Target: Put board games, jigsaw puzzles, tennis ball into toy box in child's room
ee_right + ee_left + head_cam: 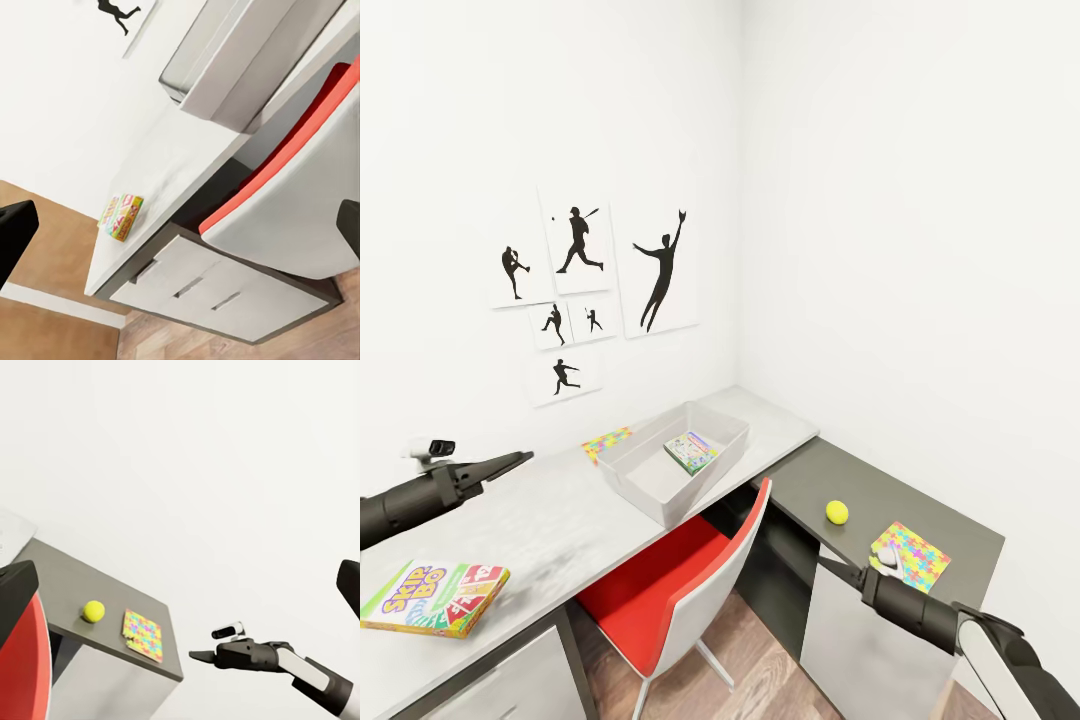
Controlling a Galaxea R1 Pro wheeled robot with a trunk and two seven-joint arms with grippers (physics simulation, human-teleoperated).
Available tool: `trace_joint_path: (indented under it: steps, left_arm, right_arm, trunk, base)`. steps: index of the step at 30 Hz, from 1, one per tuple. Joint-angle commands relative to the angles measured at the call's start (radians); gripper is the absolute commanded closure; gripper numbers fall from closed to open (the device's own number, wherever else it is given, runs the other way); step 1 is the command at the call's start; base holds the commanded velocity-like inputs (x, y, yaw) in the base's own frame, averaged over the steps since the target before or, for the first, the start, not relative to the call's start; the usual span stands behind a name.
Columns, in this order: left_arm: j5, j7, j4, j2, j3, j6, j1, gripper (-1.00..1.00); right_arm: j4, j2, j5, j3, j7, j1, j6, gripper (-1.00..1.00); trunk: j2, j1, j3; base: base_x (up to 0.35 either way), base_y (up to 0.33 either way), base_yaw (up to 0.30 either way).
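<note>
Head view takes in the white-walled corner of the child's room, with the L-shaped desk [550, 515] running from lower left to centre and its darker, lower section [880, 500] at lower right. A red-seated chair [690, 590] is tucked under the light grey top, its white back toward the camera. The toy box [660, 490] sits at mid-frame on the light top, long axis slanting from lower left to upper right; inside it lies a small green-edged board game [691, 452]. A jigsaw puzzle [606, 441] peeks out past the box's far left rim — mostly hidden, only a corner shows. The Skip-Bo game [435, 597] lies flat at lower left near the desk's front edge, long axis roughly left to right. On the dark section a second jigsaw puzzle [910, 556] lies flat, partly covered by the right gripper [838, 571]; the tennis ball [837, 512] rests just up-left of it, apart. The left gripper [510, 462] hovers above the light top at left, carrying nothing. Both arms are cut off by the frame edges. Whether either pair of jaws is apart or together — I cannot tell, since each reads as a single dark taper.
</note>
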Motion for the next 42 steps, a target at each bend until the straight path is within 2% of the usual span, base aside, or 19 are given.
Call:
trace_joint_path:
  steps: [1,8,22,30,42]
  left_arm:
    - [-0.002,-0.005,0.000,0.000,0.002,0.011,0.000,-1.00]
    - [-0.002,-0.005,0.000,0.000,0.009,0.012,0.000,-1.00]
    - [-0.002,-0.005,-0.001,-0.001,0.009,0.013,0.000,-1.00]
    - [-0.002,-0.005,-0.001,-0.003,0.007,0.013,0.000,-1.00]
    - [-0.002,-0.005,-0.001,-0.006,0.007,0.012,0.000,-1.00]
  right_arm:
    - [0.001,0.000,-0.005,-0.001,0.001,0.000,0.007,-1.00]
    - [-0.001,0.000,-0.005,0.000,0.003,0.000,0.006,-1.00]
    - [0.005,0.001,-0.008,-0.001,0.006,0.000,0.006,-1.00]
    - [0.005,0.001,-0.007,0.000,0.006,0.000,0.006,-1.00]
    - [0.007,0.001,-0.008,-0.002,0.005,0.000,0.007,-1.00]
  trunk:
    - [-0.001,0.000,0.000]
    - [-0.001,0.000,0.000]
    - [-0.001,0.000,0.000]
    - [-0.001,0.000,-0.001]
    - [-0.001,0.000,-0.016]
  base:
    - [0.000,0.000,0.000]
    - [0.000,0.000,-0.021]
    - [0.000,0.000,-0.227]
    - [0.000,0.000,-0.045]
    - [0.000,0.000,-0.101]
